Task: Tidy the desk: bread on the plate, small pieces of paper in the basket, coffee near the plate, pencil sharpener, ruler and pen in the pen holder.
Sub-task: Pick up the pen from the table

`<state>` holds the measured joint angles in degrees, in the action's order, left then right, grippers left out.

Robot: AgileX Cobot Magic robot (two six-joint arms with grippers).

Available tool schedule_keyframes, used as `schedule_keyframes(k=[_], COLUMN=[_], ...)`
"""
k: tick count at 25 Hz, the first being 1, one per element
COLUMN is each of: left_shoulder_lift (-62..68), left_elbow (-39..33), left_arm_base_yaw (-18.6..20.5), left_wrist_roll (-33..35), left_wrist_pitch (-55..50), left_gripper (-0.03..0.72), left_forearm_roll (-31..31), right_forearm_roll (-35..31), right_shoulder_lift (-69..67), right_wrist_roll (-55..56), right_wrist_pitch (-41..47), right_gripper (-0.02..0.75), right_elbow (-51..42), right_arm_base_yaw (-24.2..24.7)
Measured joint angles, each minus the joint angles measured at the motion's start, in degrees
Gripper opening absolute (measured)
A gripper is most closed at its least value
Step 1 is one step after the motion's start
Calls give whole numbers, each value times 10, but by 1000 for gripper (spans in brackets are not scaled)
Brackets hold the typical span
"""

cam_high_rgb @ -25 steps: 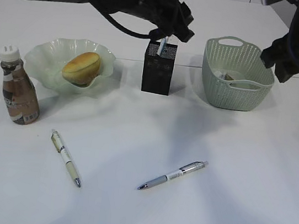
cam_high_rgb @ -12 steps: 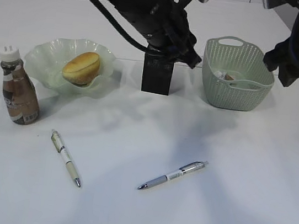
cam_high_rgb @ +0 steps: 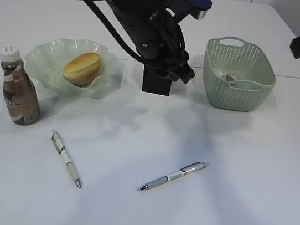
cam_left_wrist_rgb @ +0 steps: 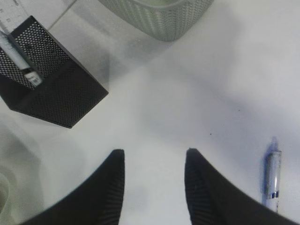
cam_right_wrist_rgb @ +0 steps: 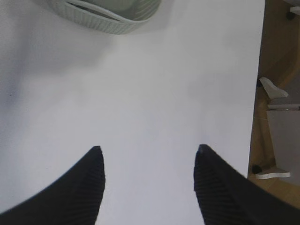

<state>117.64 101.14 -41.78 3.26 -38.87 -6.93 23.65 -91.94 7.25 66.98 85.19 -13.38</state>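
- Left pincer (cam_left_wrist_rgb: 152,161) stands part open and empty above the bench (cam_high_rgb: 231,174), its dark fingers (cam_left_wrist_rgb: 112,183) apart over bare white surface; in the exterior view its arm hangs in front of the pen holder (cam_high_rgb: 156,82)
- Right pincer (cam_right_wrist_rgb: 147,154) is wide open with nothing between its fingers; it hovers over the bench's right edge, the basket (cam_right_wrist_rgb: 108,16) just ahead of it
- Pen holder (cam_left_wrist_rgb: 47,79) holds the clear ruler (cam_left_wrist_rgb: 14,33), upright in one corner
- Bread (cam_high_rgb: 81,67) lies in the plate (cam_high_rgb: 46,58); the coffee (cam_high_rgb: 19,94) stands just left of the plate
- Basket (cam_high_rgb: 236,74) sits right of the pen holder, small scraps inside
- Two pens lie on the bench in front: a cream pen (cam_high_rgb: 66,158) on the left; a grey pen (cam_high_rgb: 173,176) on the right, well apart
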Motion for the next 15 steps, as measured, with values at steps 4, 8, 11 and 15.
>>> schedule_keyframes(k=[4, 8, 11, 15], left_shoulder_lift=[0, 0, 0, 0], left_elbow=[0, 0, 0, 0], left_arm_base_yaw=[-16, -36, -53, -73], left_wrist_roll=[-1, -1, -1, -1], left_wrist_pitch=[-21, -42, -48, -54], left_gripper=[297, 297, 297, 297], left_forearm_roll=[0, 1, 1, 1], right_forearm_roll=[-7, -15, -18, -23], right_shoulder_lift=[4, 4, 4, 4], right_wrist_roll=[3, 4, 12, 50], right_wrist_pitch=[-1, -3, -13, -22], right_gripper=[478, 452, 402, 347], right_elbow=[0, 0, 0, 0], right_arm_base_yaw=[38, 67, 87, 154])
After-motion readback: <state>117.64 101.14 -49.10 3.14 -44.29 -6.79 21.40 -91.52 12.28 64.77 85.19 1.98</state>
